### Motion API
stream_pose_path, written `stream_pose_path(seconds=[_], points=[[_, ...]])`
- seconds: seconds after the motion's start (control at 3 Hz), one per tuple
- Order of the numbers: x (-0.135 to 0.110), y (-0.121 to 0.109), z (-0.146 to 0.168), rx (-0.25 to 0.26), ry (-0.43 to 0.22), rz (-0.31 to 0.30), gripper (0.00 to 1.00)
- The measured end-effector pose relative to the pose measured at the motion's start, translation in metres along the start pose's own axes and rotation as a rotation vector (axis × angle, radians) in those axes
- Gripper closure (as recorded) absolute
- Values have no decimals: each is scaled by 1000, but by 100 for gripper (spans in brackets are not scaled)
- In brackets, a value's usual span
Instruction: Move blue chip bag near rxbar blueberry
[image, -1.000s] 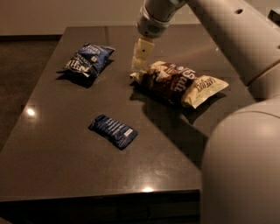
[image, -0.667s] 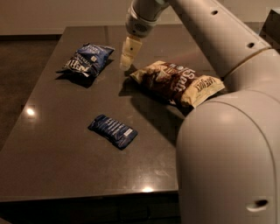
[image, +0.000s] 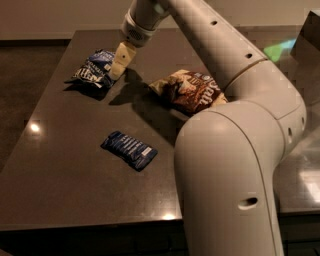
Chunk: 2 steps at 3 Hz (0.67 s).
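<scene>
The blue chip bag (image: 93, 70) is a puffy dark blue bag with white lettering. It lies at the back left of the dark table (image: 65, 170). The rxbar blueberry (image: 129, 149) is a flat dark blue bar with pale text. It lies nearer the front, left of the arm. My gripper (image: 119, 67) hangs from the cream arm, tips down, right at the chip bag's right edge. I cannot tell whether it touches the bag.
A larger brown-and-cream chip bag (image: 192, 92) lies at the table's middle right, partly behind the arm. The robot's bulky cream arm (image: 235, 150) fills the right foreground and hides the table's right side. A dark object (image: 309, 40) stands at the far right.
The gripper has moved left, from beside the brown-and-cream bag to the right edge of the blue chip bag. The bags and the bar lie as before.
</scene>
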<state>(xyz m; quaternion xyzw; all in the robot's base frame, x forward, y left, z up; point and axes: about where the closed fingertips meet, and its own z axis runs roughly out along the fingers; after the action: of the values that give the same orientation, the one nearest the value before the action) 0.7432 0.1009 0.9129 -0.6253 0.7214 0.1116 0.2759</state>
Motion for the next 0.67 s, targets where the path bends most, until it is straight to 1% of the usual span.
stream_pose_path(seconds=[0.33, 0.67], points=[[-20, 0, 27, 21, -65, 113, 0], [-29, -1, 46, 57, -82, 163, 0]])
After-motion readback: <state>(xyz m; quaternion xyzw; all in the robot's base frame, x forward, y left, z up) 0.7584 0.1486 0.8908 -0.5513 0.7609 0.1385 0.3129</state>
